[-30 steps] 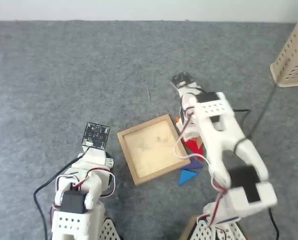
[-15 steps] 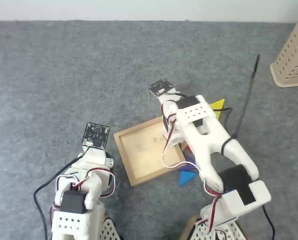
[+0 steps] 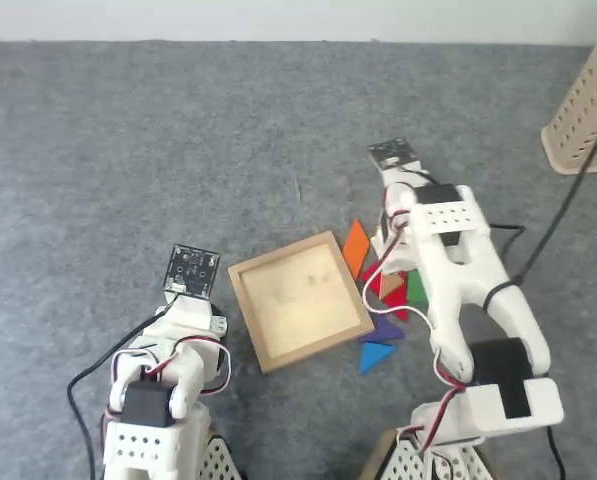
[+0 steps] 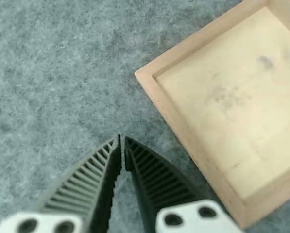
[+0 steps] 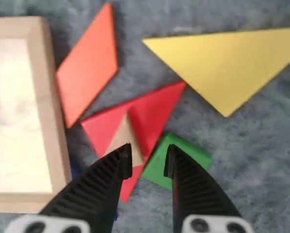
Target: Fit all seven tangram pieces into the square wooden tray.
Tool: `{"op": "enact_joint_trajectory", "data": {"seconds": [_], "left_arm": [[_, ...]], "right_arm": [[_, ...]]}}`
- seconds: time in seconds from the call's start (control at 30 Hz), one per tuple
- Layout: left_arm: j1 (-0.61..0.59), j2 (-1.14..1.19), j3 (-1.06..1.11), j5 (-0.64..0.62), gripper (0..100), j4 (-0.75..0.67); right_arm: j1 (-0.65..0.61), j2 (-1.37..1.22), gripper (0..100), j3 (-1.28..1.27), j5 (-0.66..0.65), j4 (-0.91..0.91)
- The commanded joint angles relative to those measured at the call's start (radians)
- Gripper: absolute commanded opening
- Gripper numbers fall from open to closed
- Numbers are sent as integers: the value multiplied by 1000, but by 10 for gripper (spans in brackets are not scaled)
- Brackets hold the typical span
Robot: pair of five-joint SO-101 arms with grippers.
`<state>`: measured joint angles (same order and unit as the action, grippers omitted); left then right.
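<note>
The square wooden tray lies empty mid-table, its rim just beyond my left gripper, which is shut over bare carpet. To the tray's right lie an orange parallelogram, a red triangle, a green piece, a purple piece and a blue triangle. My right gripper hangs open with a narrow gap above the red triangle, a small tan triangle resting on it, and the green square. A large yellow triangle and the orange parallelogram lie farther out.
Grey carpet covers the table. A perforated beige bin stands at the far right edge. The right arm stretches over the pieces, trailing a black cable. The left arm sits at the near left.
The right arm swung left over the tray half a second ago, then back right above the pieces. The tray sits slightly farther left. The left arm has kept still.
</note>
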<state>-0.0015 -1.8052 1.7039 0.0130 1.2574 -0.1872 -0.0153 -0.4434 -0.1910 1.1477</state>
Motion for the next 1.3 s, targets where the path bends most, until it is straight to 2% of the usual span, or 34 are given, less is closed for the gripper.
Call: {"op": "enact_joint_trajectory", "data": {"seconds": [0.0, 0.17, 0.3, 0.47, 0.73, 0.83, 1.03, 1.27], "left_arm": [[-2, -21, -19, -8, 12, 6], [-3, -21, -19, -8, 12, 6], [-3, -21, -19, -8, 12, 6], [-3, -21, -19, -8, 12, 6], [-3, -21, -19, -8, 12, 6], [-3, -21, -19, -8, 12, 6], [-3, -21, -19, -8, 12, 6], [-3, -21, -19, -8, 12, 6]], "right_arm": [[19, 91, 117, 21, 15, -1], [-136, 243, 117, 0, 32, 88], [-180, 268, 117, -120, -2, -31], [-131, 127, 117, -166, -40, -124], [33, -90, 117, -26, -57, -120], [47, -81, 117, -15, -52, -90], [163, -5, 117, 14, -49, -51], [170, 142, 117, 12, -32, 27]]}}
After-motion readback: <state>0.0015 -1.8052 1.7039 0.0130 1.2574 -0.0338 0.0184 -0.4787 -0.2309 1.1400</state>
